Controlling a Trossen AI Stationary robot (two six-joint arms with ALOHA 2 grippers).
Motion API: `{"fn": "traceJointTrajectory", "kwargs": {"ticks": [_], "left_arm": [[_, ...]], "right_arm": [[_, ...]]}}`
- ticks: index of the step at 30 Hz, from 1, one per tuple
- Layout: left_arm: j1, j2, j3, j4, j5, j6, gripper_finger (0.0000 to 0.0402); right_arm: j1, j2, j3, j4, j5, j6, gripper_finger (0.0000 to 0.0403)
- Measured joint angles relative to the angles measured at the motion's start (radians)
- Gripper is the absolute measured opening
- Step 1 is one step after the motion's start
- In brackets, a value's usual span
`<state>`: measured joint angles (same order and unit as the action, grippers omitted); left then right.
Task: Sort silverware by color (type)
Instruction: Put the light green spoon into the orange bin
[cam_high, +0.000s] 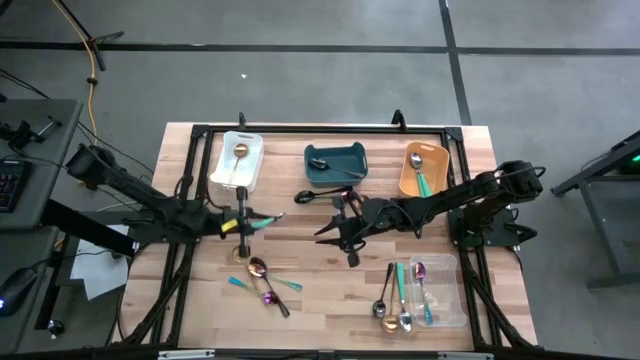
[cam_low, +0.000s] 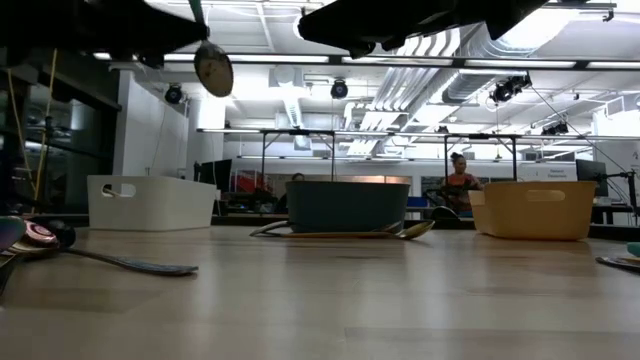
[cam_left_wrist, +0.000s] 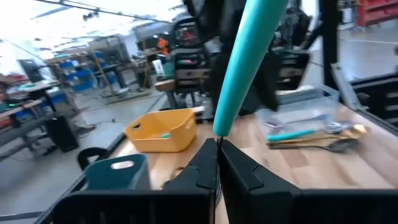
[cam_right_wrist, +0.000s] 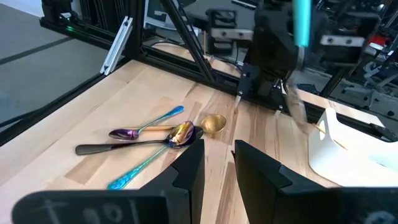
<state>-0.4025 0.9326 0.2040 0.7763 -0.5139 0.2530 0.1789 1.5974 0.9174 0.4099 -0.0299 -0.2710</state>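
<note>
From above: left gripper (cam_high: 243, 221) over the wood table (cam_high: 300, 300), just below the white bin (cam_high: 236, 160), clamped on a teal-handled spoon (cam_high: 258, 222) that hangs upright, handle up and bowl down. Right gripper (cam_high: 338, 232) mid-table below the teal bin (cam_high: 336, 163), fingers spread, nothing between them. One gold spoon (cam_high: 240, 156) in the white bin, a dark utensil in the teal bin, a teal-handled piece (cam_high: 421, 178) in the orange bin (cam_high: 424, 169). A loose heap of spoons (cam_high: 262, 280) near the left front: purple, teal-handled, black. More cutlery in and beside the clear bin (cam_high: 435, 290) at the right front. A dark spoon (cam_high: 306, 196) lying in front of the teal bin.

At table height: a spoon bowl (cam_low: 213, 68) hanging in the air at upper left, under a dark arm. White, teal and orange bins in a row at the far edge. Spoon heap at the left edge, one handle stretching right along the table.

Left wrist: fingers (cam_left_wrist: 239, 168) pinched together on the teal handle (cam_left_wrist: 245, 59), which stands up and away from them. Orange bin and clear bin with cutlery beyond.

Right wrist: fingers (cam_right_wrist: 186, 171) parted, empty. Ahead on the table a purple spoon (cam_right_wrist: 179, 134), a gold spoon bowl (cam_right_wrist: 214, 123), a black handle and two teal handles, touching and crossing. Other arm beyond, with a teal handle upright.
</note>
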Motion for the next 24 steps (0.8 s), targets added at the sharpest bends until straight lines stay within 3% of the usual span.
{"fn": "traceJointTrajectory", "kwargs": {"ticks": [8, 13, 18, 24], "left_arm": [[0.081, 0.007, -0.016, 0.028, 0.113, 0.003, 0.0], [0.103, 0.02, -0.016, 0.031, 0.117, -0.004, 0.0], [0.133, 0.063, -0.016, 0.031, 0.154, -0.069, 0.0], [0.188, 0.137, -0.008, 0.036, 0.153, -0.185, 0.0]], "right_arm": [[-0.024, 0.0, 0.0, -0.004, 0.0, 0.068, 0.0083], [-0.046, 0.0, 0.0, 0.012, 0.0, 0.154, 0.0083], [-0.062, 0.043, 0.001, 0.126, 0.0, 0.252, 0.0083], [-0.062, 0.093, 0.001, 0.253, 0.021, 0.213, 0.0083]]}}
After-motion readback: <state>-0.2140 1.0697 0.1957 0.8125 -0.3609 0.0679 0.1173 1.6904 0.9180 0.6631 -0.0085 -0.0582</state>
